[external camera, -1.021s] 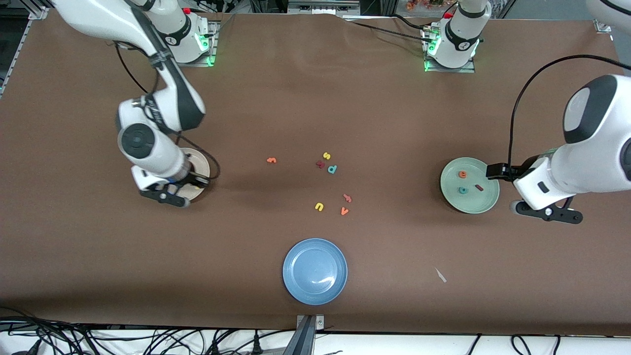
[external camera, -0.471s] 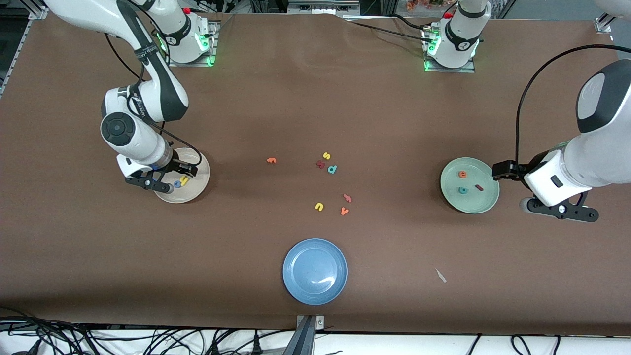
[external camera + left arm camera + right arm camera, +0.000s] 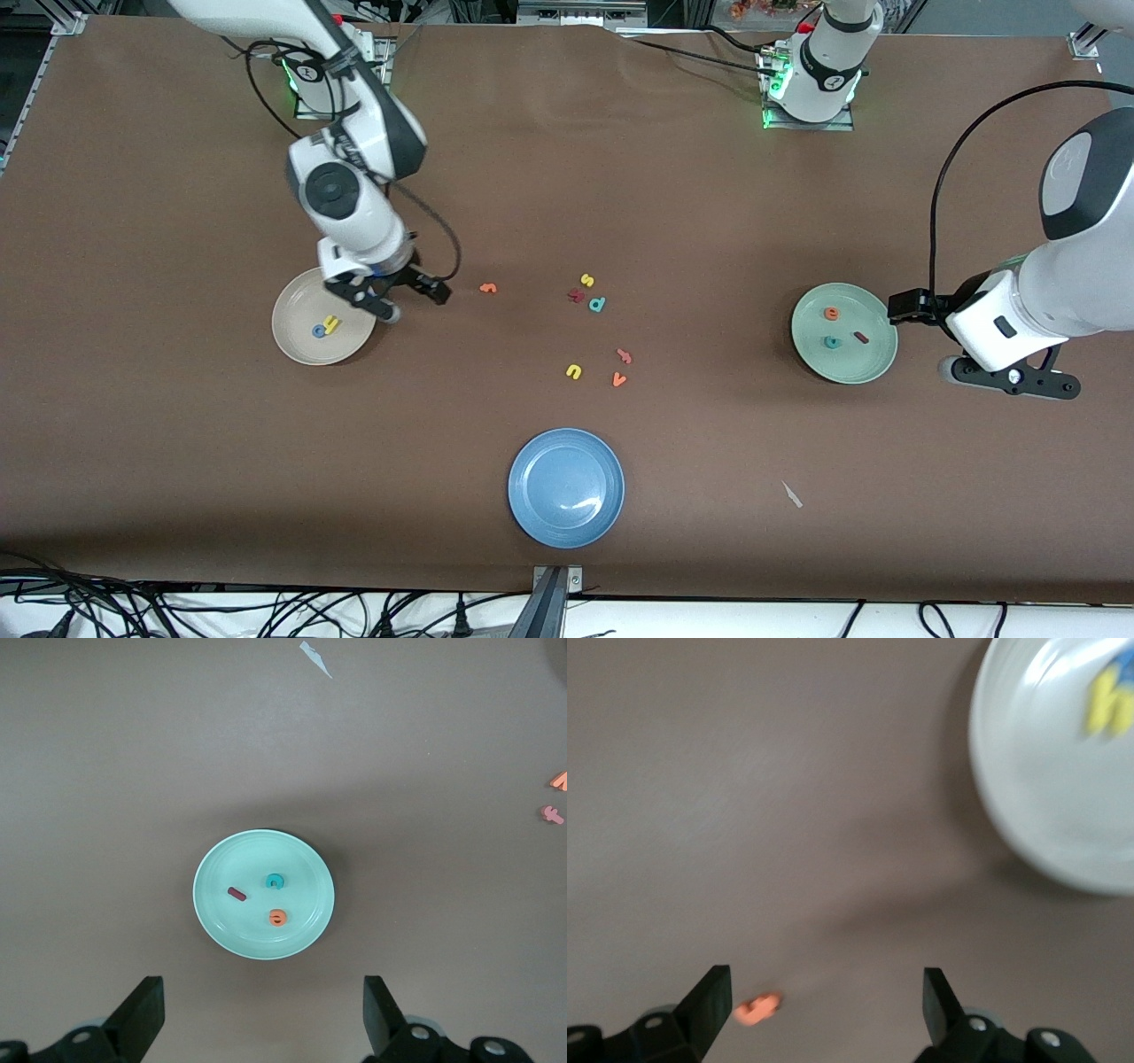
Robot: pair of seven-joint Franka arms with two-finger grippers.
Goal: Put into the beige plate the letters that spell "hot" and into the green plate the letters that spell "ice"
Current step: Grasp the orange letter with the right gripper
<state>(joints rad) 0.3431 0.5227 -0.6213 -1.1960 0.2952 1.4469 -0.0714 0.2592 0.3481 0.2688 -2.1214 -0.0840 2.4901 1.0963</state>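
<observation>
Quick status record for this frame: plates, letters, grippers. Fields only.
beige plate: holds yellow h and blue o
green plate: holds orange e, teal c, dark red i
orange t: on table, unplaced
right gripper: open, empty, between beige plate and orange t
left gripper: open, waiting beside green plate

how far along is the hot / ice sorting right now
Done: the green plate holds the teal c, dark red i and orange e. The beige plate holds the yellow h and blue o.
In hand: nothing. The open right gripper is beside that plate; the open left gripper waits beside the green plate.
Left: the orange t, on the table.
</observation>
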